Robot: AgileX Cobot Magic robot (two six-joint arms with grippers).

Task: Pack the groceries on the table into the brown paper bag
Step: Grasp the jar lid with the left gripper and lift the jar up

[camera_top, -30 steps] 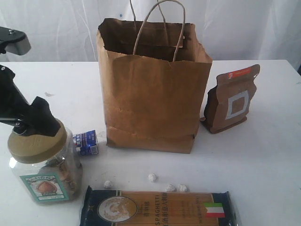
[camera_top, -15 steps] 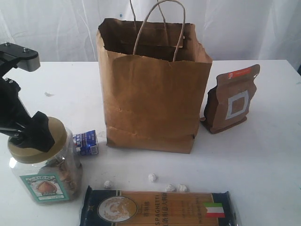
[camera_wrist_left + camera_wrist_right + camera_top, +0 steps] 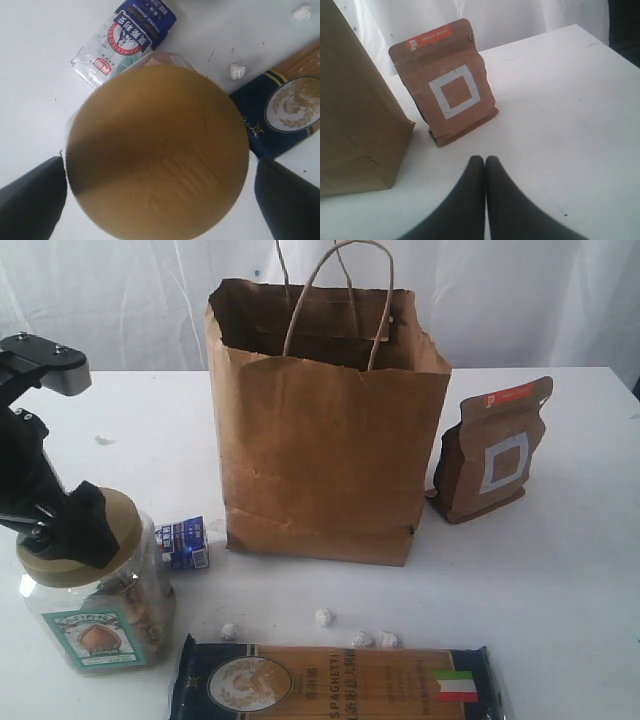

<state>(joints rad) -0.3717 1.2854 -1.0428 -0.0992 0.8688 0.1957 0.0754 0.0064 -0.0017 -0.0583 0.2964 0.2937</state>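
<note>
Far left, the left gripper (image 3: 160, 170) spreads wide astride the clear jar's (image 3: 100, 610) round tan lid (image 3: 150, 125). The creased paper bag (image 3: 320, 460) stands open-topped mid-worktop (image 3: 560, 570). Just right, the flat pouch (image 3: 495, 455) stands upright, with bare surface beyond. The right gripper (image 3: 485, 162) is pressed together, empty.

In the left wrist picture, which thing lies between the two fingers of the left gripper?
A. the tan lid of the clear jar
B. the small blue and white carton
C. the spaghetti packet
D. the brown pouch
A: the round tan lid of the jar fills the space between the two dark fingers of the left gripper, with one finger on each side of it.
</note>
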